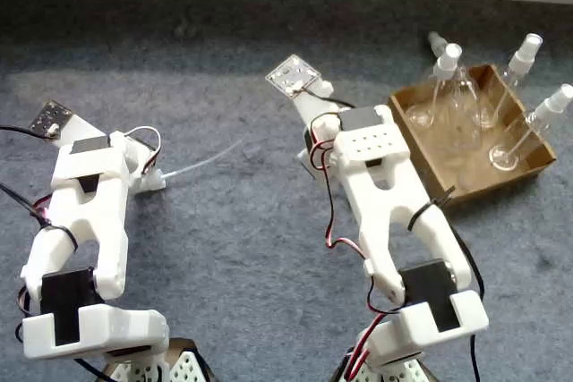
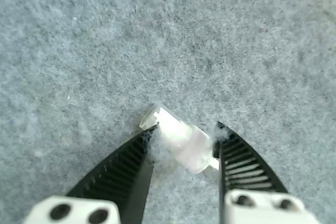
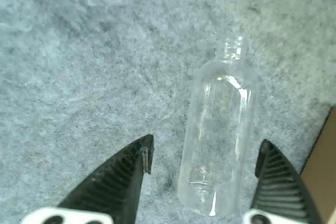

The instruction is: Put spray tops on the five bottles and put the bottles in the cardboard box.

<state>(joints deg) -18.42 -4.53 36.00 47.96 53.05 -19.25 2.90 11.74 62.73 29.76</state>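
Observation:
A white spray top (image 2: 181, 142) lies on the grey carpet, and my left gripper (image 2: 186, 129) is shut on it, a finger touching each side. From above, the spray top (image 1: 154, 178) sits by the left gripper (image 1: 143, 172), its thin tube (image 1: 210, 158) trailing over the carpet. A clear bottle (image 3: 220, 129) with no top lies on its side between the open fingers of my right gripper (image 3: 206, 144), untouched. The right gripper (image 1: 315, 136) stands just left of the cardboard box (image 1: 448, 187).
The cardboard box holds several clear bottles with spray tops (image 1: 445, 60), standing or leaning. A brown edge of the box (image 3: 328, 161) is close beside the lying bottle. Open carpet stretches between the two arms and behind them.

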